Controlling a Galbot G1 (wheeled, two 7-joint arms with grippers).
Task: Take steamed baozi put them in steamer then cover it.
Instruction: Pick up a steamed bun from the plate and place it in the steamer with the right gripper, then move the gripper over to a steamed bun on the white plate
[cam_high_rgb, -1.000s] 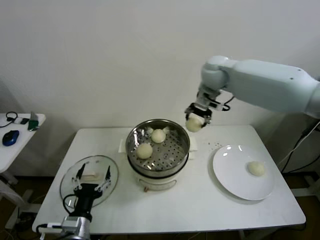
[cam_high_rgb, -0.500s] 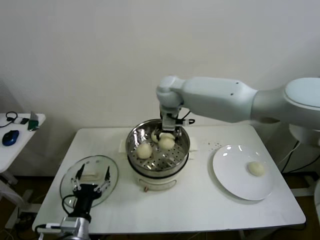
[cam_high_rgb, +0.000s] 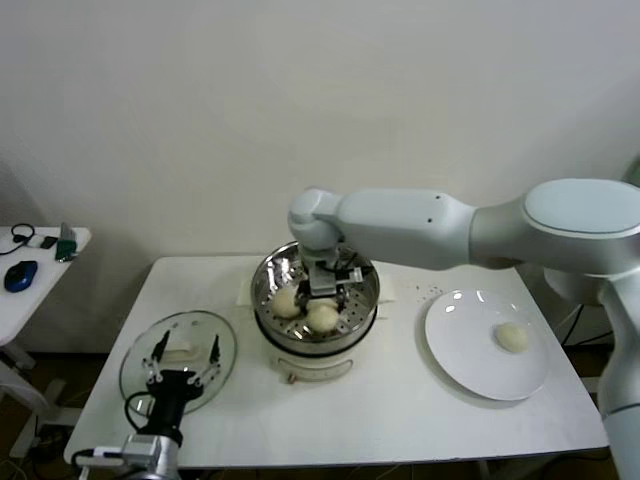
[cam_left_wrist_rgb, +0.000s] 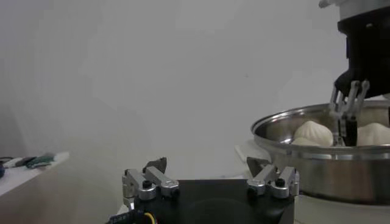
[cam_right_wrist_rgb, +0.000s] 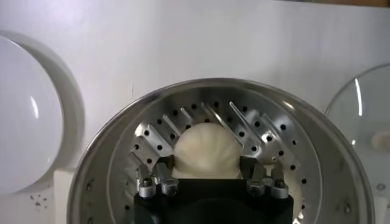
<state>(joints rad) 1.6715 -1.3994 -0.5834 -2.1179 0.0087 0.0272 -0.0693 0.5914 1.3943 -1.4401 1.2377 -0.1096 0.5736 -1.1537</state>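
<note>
Compared with a second ago: right gripper (cam_high_rgb: 322, 290), then high above the table's far right of the steamer (cam_high_rgb: 268, 300) with a bun in its jaws, now lowered inside the steel basket; half a second ago seen over the basket's far side, now nearer the front. Third baozi (cam_high_rgb: 322, 316) carried in and now resting on the perforated floor at the front of the basket.

Seen in the right wrist view: same baozi (cam_right_wrist_rgb: 206, 151) lying directly beyond the fingertips (cam_right_wrist_rgb: 161, 181), centred between the two jaws, jaws parted about as wide as the bun; contact or clearance at the pads not discernible, so grasp or release cannot be told.

Second baozi (cam_high_rgb: 286, 302) beside it to the left in the basket; a further bun largely hidden behind the gripper. One baozi (cam_high_rgb: 513, 337) left on the white plate (cam_high_rgb: 460, 360) at the table's right, well apart from the steamer.

Cover (cam_high_rgb: 140, 355) lying flat on the table at left. Left gripper (cam_high_rgb: 184, 352) parked over it, fingers spread wide, nothing held.
</note>
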